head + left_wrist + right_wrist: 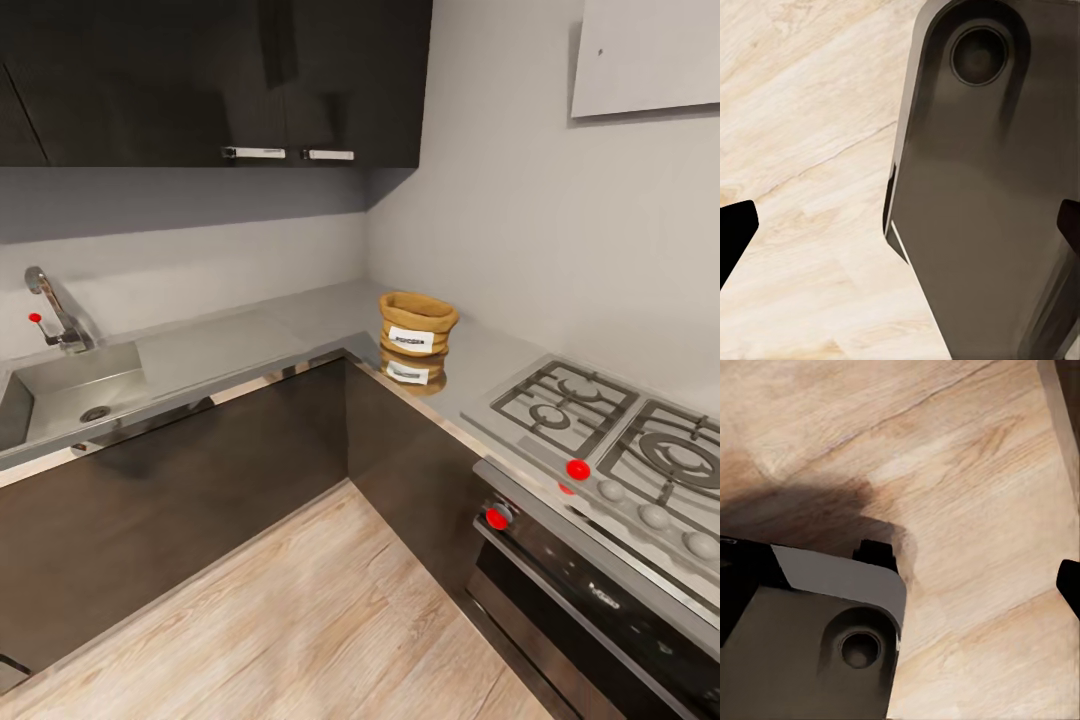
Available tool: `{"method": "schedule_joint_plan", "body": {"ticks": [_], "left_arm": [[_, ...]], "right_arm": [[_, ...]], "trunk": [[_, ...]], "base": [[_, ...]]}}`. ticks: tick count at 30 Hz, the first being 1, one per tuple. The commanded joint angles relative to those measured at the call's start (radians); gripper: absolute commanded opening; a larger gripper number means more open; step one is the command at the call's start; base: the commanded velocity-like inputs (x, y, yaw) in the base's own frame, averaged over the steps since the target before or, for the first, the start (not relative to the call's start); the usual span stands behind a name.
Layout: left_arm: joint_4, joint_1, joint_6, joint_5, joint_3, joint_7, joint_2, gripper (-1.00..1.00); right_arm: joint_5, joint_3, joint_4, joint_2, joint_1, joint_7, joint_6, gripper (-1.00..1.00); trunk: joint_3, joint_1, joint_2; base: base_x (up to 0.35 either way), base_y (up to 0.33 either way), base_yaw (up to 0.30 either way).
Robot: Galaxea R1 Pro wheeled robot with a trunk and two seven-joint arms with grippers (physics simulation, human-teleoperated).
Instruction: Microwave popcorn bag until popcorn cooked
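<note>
- Popcorn bag point(418, 323) is sitting upright on the worktop point(250, 340), in the inner corner of the L-shaped run, close to the front edge where the two legs meet; white label is facing the camera, and the bag's reflection is showing in the glossy surface below it.
- Gas hob point(610, 430) is lying on the right leg of the worktop, apart from the bag, toward the right end; red knobs point(577, 469) are showing along its front edge.
- Dark built-in oven point(600, 600) is sitting under the hob.
- Sink point(60, 395) with faucet point(55, 310) is sitting at the left end of the worktop, well apart from the bag.
- Dark upper cabinets point(210, 80) are hanging above the back-left run; dark base cabinets are standing below the worktop.
- Wood floor point(300, 610) is filling the foreground.
- Left wrist view: left end effector point(904, 225) is pointing down at the wood floor, dark fingertips point(735, 232) are peeking in at opposite edges of the view, so it is standing wide, holding nothing; a grey robot body part point(982, 195) is lying beyond it.
- Right wrist view: right end effector point(900, 585) is also hanging over the floor, fingertips point(1070, 583) are sitting at opposite edges, spread wide, holding nothing; a grey robot part point(817, 645) is below it.
</note>
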Motion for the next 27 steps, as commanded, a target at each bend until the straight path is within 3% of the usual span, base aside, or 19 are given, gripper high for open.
{"method": "schedule_joint_plan", "body": {"ticks": [1,4,8,9,11,12,16,23,25,27], "left_arm": [[0.000,0.000,-0.003,0.006,0.003,-0.001,0.000,1.00],[0.000,0.000,-0.002,0.006,0.003,-0.001,0.001,1.00],[0.000,0.000,-0.002,0.007,0.003,-0.001,0.001,1.00],[0.000,0.000,-0.002,0.007,0.003,-0.001,0.001,1.00],[0.000,0.000,-0.002,0.007,0.004,-0.001,-0.001,1.00],[0.000,0.000,-0.002,0.007,0.004,-0.001,-0.001,1.00],[0.000,0.000,-0.002,0.007,0.004,-0.001,-0.001,1.00],[0.000,0.000,-0.002,0.007,0.004,-0.001,0.000,1.00],[0.000,0.000,-0.002,0.007,0.004,-0.001,0.000,1.00],[0.000,0.000,-0.002,0.007,0.004,-0.001,0.000,1.00]], "right_arm": [[0.008,0.013,-0.046,0.002,-0.012,0.069,0.065,1.00],[0.004,0.053,-0.088,0.002,-0.107,0.217,0.212,1.00],[0.004,0.066,-0.100,0.002,-0.280,0.318,0.357,1.00],[-0.009,0.067,-0.101,0.002,-0.368,0.346,0.412,1.00],[-0.135,0.069,-0.102,0.002,-0.712,0.382,0.622,1.00],[-0.158,0.069,-0.102,0.002,-0.761,0.382,0.649,1.00],[-0.211,0.071,-0.102,0.002,-0.901,0.382,0.733,1.00],[-0.219,0.077,-0.113,0.002,-1.125,0.374,0.877,1.00],[-0.216,0.078,-0.141,0.002,-1.168,0.366,0.883,1.00],[-0.206,0.079,-0.223,0.002,-1.206,0.313,0.883,1.00]], "trunk": [[-0.001,0.000,-0.001],[-0.001,0.000,-0.001],[-0.001,0.000,-0.001],[-0.001,0.000,-0.001],[-0.001,0.000,-0.001],[-0.001,0.000,-0.001],[-0.001,0.000,-0.001],[-0.001,0.000,-0.001],[-0.001,0.000,-0.001],[-0.001,0.000,-0.001]], "base": [[0.000,0.000,0.000],[0.000,0.000,0.000],[0.000,0.000,0.000],[0.000,0.000,0.000],[0.000,0.000,0.000],[0.000,0.000,0.000],[0.000,0.000,0.000],[0.000,0.000,0.000],[0.000,0.000,0.000],[0.000,0.000,0.000]]}}
